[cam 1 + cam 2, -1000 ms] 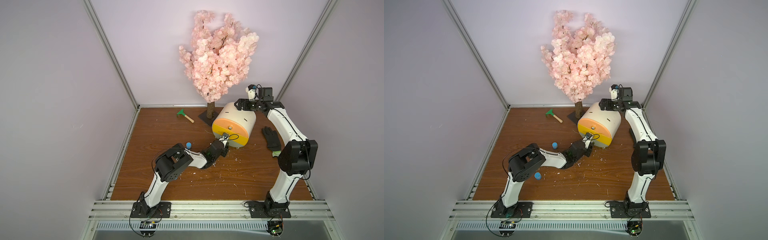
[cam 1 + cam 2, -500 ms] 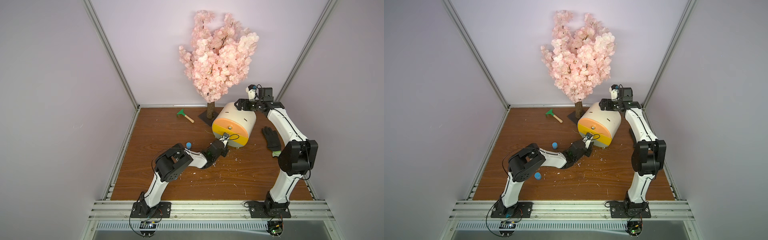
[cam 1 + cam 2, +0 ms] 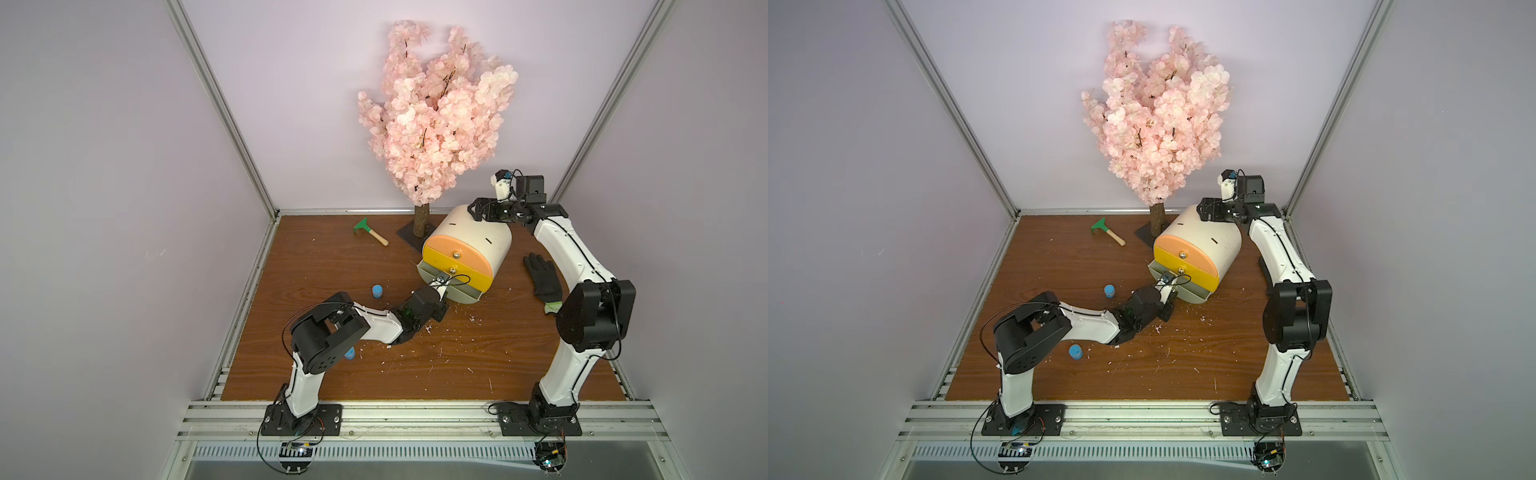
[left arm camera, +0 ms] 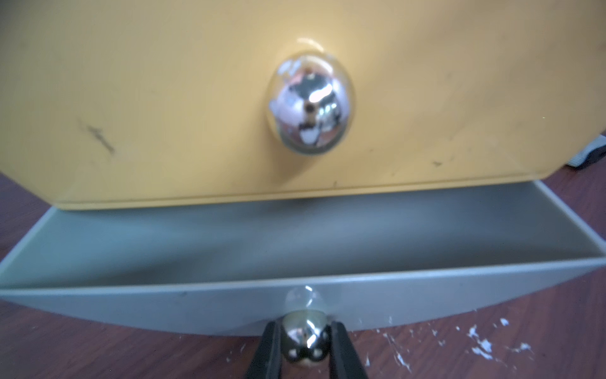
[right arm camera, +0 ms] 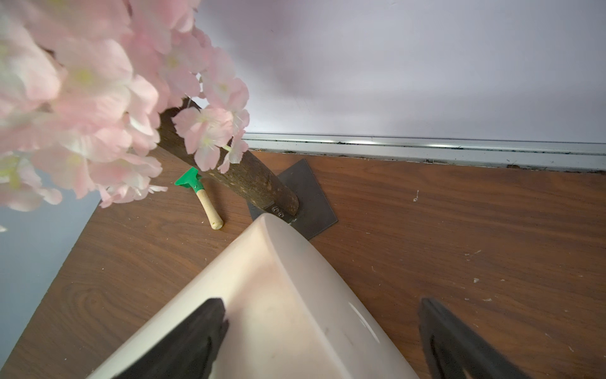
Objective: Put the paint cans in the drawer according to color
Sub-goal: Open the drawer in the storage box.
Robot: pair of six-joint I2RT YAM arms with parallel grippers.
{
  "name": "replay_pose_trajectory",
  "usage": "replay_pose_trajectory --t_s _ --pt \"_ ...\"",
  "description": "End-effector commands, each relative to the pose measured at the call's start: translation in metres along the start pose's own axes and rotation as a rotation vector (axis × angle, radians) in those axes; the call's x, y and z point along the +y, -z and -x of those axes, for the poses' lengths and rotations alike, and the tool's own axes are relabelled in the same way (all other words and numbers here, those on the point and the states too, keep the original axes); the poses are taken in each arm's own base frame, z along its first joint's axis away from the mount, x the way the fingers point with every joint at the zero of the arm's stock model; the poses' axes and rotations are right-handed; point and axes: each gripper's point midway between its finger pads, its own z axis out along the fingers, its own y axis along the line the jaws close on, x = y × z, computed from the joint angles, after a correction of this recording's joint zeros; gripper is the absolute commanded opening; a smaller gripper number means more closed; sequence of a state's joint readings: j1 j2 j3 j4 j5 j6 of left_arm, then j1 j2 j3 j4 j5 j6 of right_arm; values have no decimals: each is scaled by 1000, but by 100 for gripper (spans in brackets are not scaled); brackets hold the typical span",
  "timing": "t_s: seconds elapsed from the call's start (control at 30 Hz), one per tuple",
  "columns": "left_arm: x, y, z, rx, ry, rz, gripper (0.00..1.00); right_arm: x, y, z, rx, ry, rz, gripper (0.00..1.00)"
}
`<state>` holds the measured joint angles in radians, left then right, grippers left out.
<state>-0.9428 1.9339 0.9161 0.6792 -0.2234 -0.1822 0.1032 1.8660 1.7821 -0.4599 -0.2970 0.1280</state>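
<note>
Both top views show the cream cabinet [image 3: 478, 232] just ahead of the left gripper [image 4: 305, 328], which is clamped on the part-open grey drawer's [image 4: 164, 308] slick knob [image 4: 306, 338]. The right gripper [image 5: 323, 303], spread wide, straddles the cabinet. The blue paint cans [image 3: 1109, 291] behind the left gripper look light and rigid; pinch their sides.

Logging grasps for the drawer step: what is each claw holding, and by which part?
The left claw is shut on the metal knob of the grey drawer. The right claw stands open over the cream cabinet, gripping nothing.
</note>
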Motion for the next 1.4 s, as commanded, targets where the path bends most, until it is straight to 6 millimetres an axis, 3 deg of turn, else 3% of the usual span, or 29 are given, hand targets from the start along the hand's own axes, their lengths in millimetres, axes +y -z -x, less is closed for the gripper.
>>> replay_pose_trajectory --t_s 0.0,0.3,0.5,0.67,0.8,0.9,1.0,1.2,1.3,1.37 --pt "2 16 22 -68 53 12 20 -5 2 -33 117 -19 -27 97" --pt "9 40 13 -64 68 9 23 -4 3 -31 109 -22 -24 97" --pt "12 50 17 -67 72 12 50 -8 11 -20 94 -14 -53 98" --pt "29 76 40 -95 69 81 63 -23 47 4 49 -28 -151 98" --pt "64 101 54 -43 99 264 75 -24 83 13 12 -21 -221 99" --pt "96 121 55 68 158 393 85 -16 103 5 3 -36 -212 99" --pt "124 143 44 182 241 464 99 -7 117 -13 -9 -42 -199 99" --pt "148 188 15 361 401 533 100 30 145 -50 -38 -20 -129 99" --pt "148 205 -5 451 490 530 100 54 156 -65 -45 1 -86 99" --pt "145 216 -18 491 536 528 94 68 160 -75 -43 13 -65 99"
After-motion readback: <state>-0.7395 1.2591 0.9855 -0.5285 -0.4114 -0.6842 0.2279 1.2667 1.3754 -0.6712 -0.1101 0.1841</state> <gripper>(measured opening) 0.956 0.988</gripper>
